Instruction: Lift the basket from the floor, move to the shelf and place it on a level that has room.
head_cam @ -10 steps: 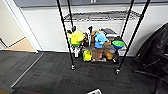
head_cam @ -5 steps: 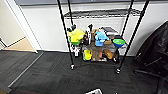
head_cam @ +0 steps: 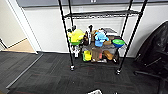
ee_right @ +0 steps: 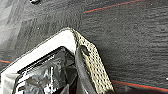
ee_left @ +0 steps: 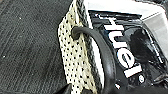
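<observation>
Head view: shelf (head_cam: 100, 37) stands ahead on the floor (head_cam: 50, 75), toys (head_cam: 100, 40) on its low tier. Basket (ee_left: 75, 57) looms close under both wrists; pincer states cannot be told.

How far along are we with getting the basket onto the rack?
Not done yet: both wrist views show the basket close under the arms, floor showing beneath it, which suggests it is not yet lifted. In hand: the shelf stands ahead in the head view, across a stretch of carpet. Left: the level is bare of the basket, so placing remains.
</observation>
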Tool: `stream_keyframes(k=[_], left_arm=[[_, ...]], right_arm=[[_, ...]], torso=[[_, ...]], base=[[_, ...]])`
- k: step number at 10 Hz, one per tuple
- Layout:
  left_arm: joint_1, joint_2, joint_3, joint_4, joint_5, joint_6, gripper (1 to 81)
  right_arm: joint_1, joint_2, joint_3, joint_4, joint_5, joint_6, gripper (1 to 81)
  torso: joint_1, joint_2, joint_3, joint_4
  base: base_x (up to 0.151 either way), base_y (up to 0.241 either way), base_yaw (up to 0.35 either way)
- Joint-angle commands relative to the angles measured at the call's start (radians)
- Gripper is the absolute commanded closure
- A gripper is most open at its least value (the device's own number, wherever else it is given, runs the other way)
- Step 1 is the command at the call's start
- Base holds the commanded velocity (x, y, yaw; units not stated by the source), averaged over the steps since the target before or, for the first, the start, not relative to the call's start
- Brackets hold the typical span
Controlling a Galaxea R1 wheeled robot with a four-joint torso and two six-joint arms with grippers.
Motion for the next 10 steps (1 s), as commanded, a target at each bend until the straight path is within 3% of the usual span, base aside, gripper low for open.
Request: stream_keyframes(k=[1,3,4,6,10], left_arm=[[-0.103,-0.017,0.016,-0.004,0.040,-0.004,1.0],[-0.111,-0.019,0.016,-0.001,0.040,-0.004,1.0],[-0.111,-0.017,0.016,-0.001,0.038,-0.004,1.0],[-0.113,-0.015,0.018,-0.003,0.028,-0.004,1.0],[-0.152,0.018,0.010,-0.009,0.025,-0.004,1.0]], right_arm=[[0.154,0.011,-0.013,0.021,-0.044,0.002,1.0],[0.180,0.042,-0.048,0.020,-0.056,0.002,1.0],[0.188,0.051,-0.062,0.017,-0.059,0.002,1.0],[0.205,0.071,-0.095,0.008,-0.059,0.002,1.0],[0.232,0.116,-0.143,0.001,-0.059,-0.007,1.0]], torso=[[0.000,0.000,-0.083,0.000],[0.003,-0.005,-0.106,0.000],[0.003,-0.005,-0.061,0.000],[0.004,-0.005,-0.087,0.000],[0.005,-0.005,-0.090,0.000]], base=[[0.000,0.000,0.000],[0.000,0.000,0.000],[0.000,0.000,0.000],[0.000,0.000,0.000],[0.000,0.000,0.000]])
